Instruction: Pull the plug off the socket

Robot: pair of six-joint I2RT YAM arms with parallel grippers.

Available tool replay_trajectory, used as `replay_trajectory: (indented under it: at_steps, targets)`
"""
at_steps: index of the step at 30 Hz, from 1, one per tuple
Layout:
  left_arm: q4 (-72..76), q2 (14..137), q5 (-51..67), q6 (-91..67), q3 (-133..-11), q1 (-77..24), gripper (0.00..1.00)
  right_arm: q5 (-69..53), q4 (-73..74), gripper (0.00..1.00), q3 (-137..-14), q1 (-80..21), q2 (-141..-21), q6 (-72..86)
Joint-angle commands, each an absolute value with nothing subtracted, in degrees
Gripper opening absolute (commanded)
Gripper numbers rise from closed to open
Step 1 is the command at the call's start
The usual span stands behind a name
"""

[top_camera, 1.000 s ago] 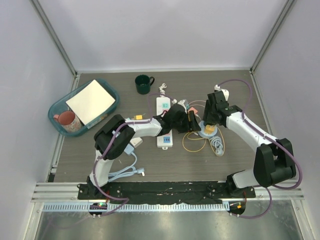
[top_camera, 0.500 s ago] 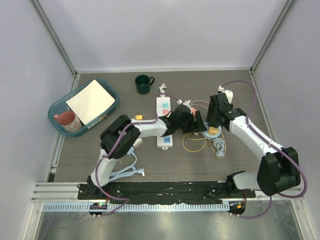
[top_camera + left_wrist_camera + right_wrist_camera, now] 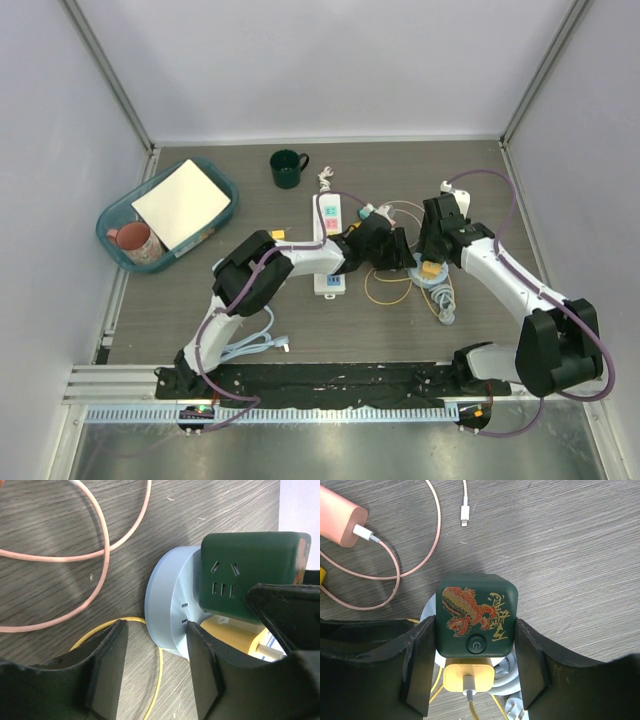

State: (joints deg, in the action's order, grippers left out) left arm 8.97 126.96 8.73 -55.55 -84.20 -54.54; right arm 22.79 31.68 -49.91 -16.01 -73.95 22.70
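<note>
**Plug seated, socket braced: grab the plug body, not the cable**

Small yellow plastic plug (image 3: 468,677) sits in the round base below the dark green cube socket (image 3: 476,611). The cube is on a pale blue round base (image 3: 165,605) on the table (image 3: 570,540). Right gripper (image 3: 476,625) clamps the cube's two sides. Left gripper (image 3: 156,630) is spread over the base rim, holding nothing. Plug looks rigid, light and smooth, and prong friction will likely resist. Pinch its flat sides. The thin yellow cable (image 3: 469,705) is soft, so don't tug it.

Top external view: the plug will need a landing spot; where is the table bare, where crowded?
Bare: the far right corner beyond the right arm; the near strip in front of the cables; the gap between mug and bin. Crowded: the centre, around power strip, cables and green socket cube.
</note>
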Motion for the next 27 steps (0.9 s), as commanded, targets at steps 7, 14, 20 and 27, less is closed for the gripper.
replay_trajectory:
  at_steps: [7, 14, 20, 27]
  targets:
    - [-8.2, 129.5, -2.3, -50.6, -91.0, -56.7, 0.42, 21.6, 28.8, 0.18, -50.5, -15.8, -69.2, 23.6]
    - [-13.5, 133.1, -4.8, -50.9, -93.4, -57.5, 0.42, 20.0, 28.4, 0.16, -52.2, -13.5, -69.1, 22.8]
    - [-15.1, 135.1, -5.9, -51.2, -93.9, -57.8, 0.41, 18.0, 28.4, 0.15, -53.1, -12.5, -69.5, 23.1]
    - [-16.1, 135.2, -6.4, -50.9, -93.6, -57.9, 0.41, 20.2, 28.1, 0.15, -55.0, -10.6, -70.2, 21.2]
